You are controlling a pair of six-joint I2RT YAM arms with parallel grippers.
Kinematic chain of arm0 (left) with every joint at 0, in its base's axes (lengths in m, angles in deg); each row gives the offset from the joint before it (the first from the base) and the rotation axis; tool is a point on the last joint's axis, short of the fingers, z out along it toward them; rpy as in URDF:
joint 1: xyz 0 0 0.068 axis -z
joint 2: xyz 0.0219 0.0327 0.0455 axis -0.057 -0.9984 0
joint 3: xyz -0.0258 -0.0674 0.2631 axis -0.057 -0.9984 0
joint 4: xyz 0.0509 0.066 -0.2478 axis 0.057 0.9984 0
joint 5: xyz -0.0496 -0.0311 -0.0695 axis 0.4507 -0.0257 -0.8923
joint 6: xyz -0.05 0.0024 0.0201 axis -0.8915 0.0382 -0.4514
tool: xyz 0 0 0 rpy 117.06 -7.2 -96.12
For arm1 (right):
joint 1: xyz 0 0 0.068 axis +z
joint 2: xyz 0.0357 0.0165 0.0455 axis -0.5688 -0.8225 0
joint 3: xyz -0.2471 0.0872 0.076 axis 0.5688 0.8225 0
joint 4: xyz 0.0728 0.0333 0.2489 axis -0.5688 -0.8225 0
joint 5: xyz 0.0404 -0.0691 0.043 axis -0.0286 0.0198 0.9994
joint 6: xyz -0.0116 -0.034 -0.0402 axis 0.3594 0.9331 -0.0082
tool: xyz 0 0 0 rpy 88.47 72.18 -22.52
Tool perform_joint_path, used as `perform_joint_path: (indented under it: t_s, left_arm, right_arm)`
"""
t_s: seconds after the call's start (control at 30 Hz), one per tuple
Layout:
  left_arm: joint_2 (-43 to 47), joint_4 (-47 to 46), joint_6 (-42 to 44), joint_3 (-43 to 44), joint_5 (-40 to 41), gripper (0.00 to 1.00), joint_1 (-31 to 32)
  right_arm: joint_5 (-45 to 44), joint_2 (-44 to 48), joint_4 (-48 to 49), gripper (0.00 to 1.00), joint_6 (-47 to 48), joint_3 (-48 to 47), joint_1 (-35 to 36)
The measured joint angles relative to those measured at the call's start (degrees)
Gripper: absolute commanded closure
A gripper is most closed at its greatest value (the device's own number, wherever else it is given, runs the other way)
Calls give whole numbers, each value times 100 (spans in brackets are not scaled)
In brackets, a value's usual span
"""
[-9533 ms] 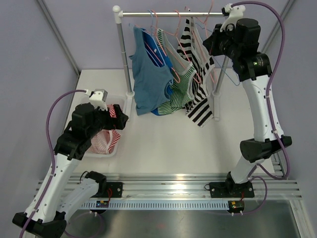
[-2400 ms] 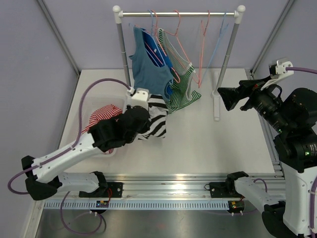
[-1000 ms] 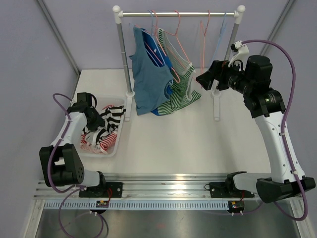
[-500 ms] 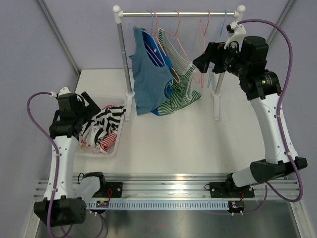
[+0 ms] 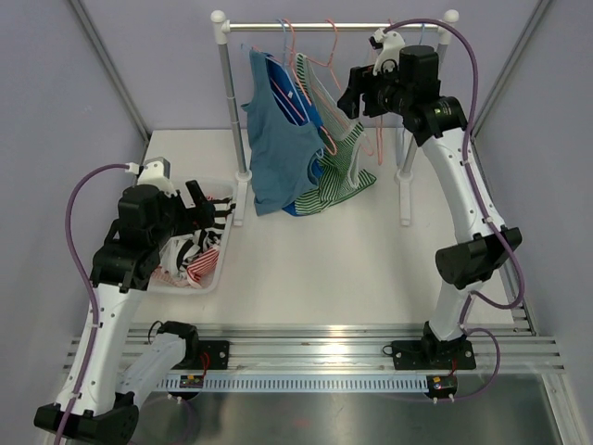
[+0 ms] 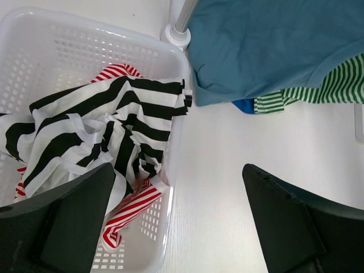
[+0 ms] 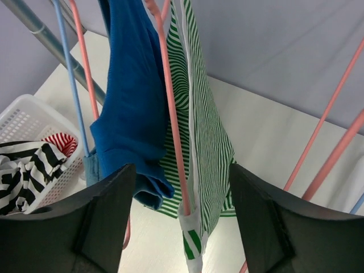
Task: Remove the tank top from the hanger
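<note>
A green-striped tank top (image 5: pixel 347 171) hangs on a pink hanger (image 5: pixel 320 102) on the rack, beside a blue tank top (image 5: pixel 278 148). My right gripper (image 5: pixel 357 93) is up at the rack, open. In the right wrist view its jaws (image 7: pixel 182 222) straddle the pink hanger's arm (image 7: pixel 170 114) and the green-striped top's strap (image 7: pixel 207 131) without pinching them. My left gripper (image 5: pixel 208 209) hovers open over the white basket (image 5: pixel 199 283); nothing lies between its jaws (image 6: pixel 176 227). A black-and-white striped top (image 6: pixel 114 125) lies in the basket.
The rack's rail (image 5: pixel 334 26) rests on two posts, left (image 5: pixel 227 111) and right (image 5: pixel 412 139). Bare pink hangers (image 7: pixel 335 142) and a blue hanger (image 7: pixel 71 74) hang alongside. A red-striped garment (image 6: pixel 131 207) lies under the black-and-white top, draped at the basket's wall (image 6: pixel 57 51).
My left gripper opened, leaving the black-and-white top in the basket, and pulled back over its right edge. The right arm swung left to the rack, its jaws narrowing around the green-striped top's hanger.
</note>
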Motion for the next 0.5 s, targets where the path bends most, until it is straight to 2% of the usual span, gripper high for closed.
perform_joint_path:
  t_s: [0.07,0.17,0.23,0.37,0.5]
  left_arm:
    - [-2,20,70,0,22,1,83]
    - [9,13,142,-7,48,1,114]
    - [9,-4,184,-31,63,1,136]
    - [2,-28,232,-144,61,1,181]
    - [-7,-42,291,-295,63,1,205]
  right_arm:
    - [-2,-166,-46,35,85,-114,9]
    - [17,-426,-79,52,201,-363,22]
    - [55,-592,-81,58,260,-533,42]
    - [92,-791,-74,62,313,-704,120]
    - [94,-874,-74,81,352,-715,214]
